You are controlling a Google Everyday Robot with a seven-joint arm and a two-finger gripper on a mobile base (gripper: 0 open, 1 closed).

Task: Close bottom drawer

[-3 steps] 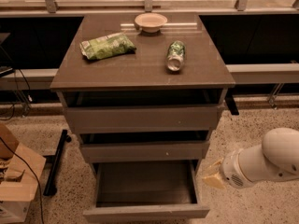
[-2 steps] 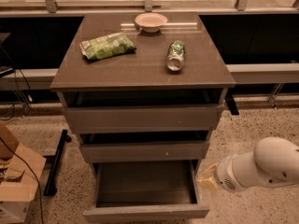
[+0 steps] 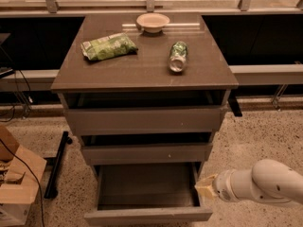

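While the slim grey-brown bottom drawer (image 3: 147,216) stands pulled out low down, plain grey tray floor showing, my pale-tipped gripper (image 3: 205,188) sits just beside its right wall, open or closed I can't tell, with a green crinkly bag (image 3: 109,46), a tipped green can (image 3: 178,56) and a pale round bowl (image 3: 152,21) up on the brown cabinet top (image 3: 142,77).
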